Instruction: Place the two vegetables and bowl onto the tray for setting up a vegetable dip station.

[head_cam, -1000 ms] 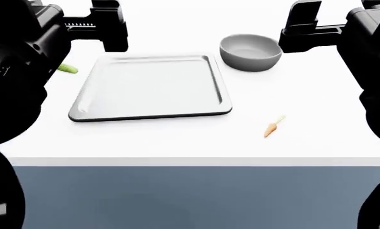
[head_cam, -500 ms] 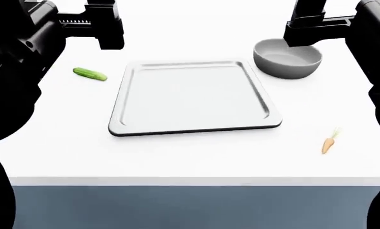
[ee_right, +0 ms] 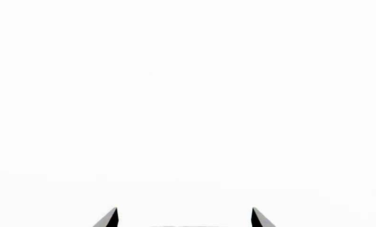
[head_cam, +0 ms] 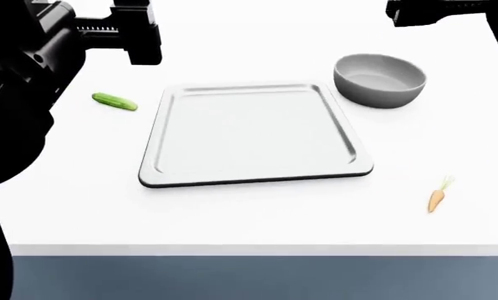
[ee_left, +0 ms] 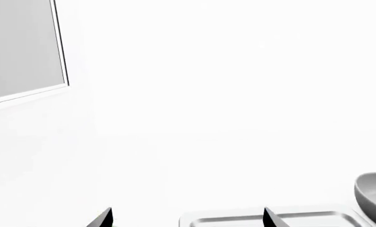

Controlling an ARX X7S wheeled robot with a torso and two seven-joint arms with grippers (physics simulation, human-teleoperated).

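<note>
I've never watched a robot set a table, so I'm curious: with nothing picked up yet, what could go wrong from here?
The carrot is tiny and lies near the table's front edge; a clumsy pinch might nudge it off.

The cucumber is slim and rounded, so it could roll away from closing fingers.

The bowl sits close to the tray's far corner; lifting it by its rim, it might tilt or bump the tray.

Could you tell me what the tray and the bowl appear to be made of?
The tray looks like silver-grey metal with a satin finish: bright highlights run along its raised rim and rounded corners. The bowl is plain matte grey with soft shading and no glints; it could be ceramic or plastic, and the render leaves that open.
</note>
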